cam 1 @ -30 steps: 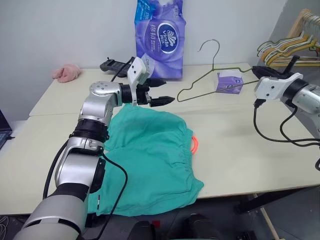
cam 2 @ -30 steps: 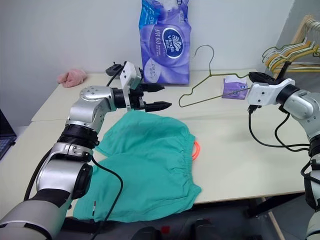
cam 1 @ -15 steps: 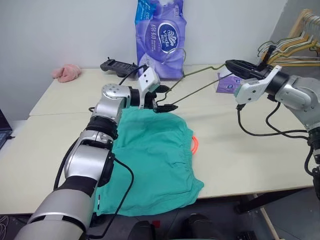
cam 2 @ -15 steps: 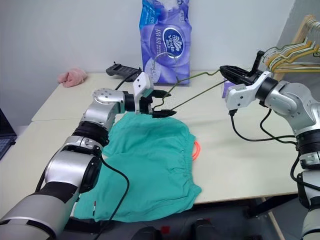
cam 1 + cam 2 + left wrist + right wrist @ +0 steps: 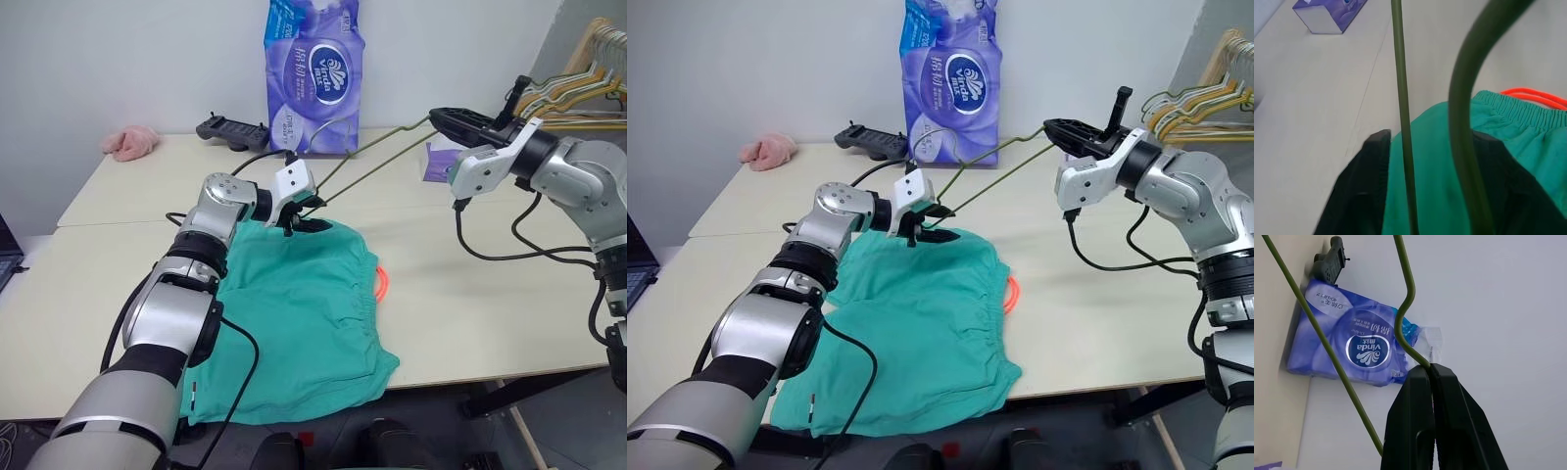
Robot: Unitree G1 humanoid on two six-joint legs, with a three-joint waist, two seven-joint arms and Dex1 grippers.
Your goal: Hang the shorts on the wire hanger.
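Left eye view: shorts (image 5: 294, 304) lie flat on the tabletop (image 5: 490, 294), the left hand (image 5: 304, 217) at their far edge, fingers straddling the hanger's wire, grip unclear. Wire hanger (image 5: 377, 164) slants above, pinched tight in the right hand (image 5: 446, 117).
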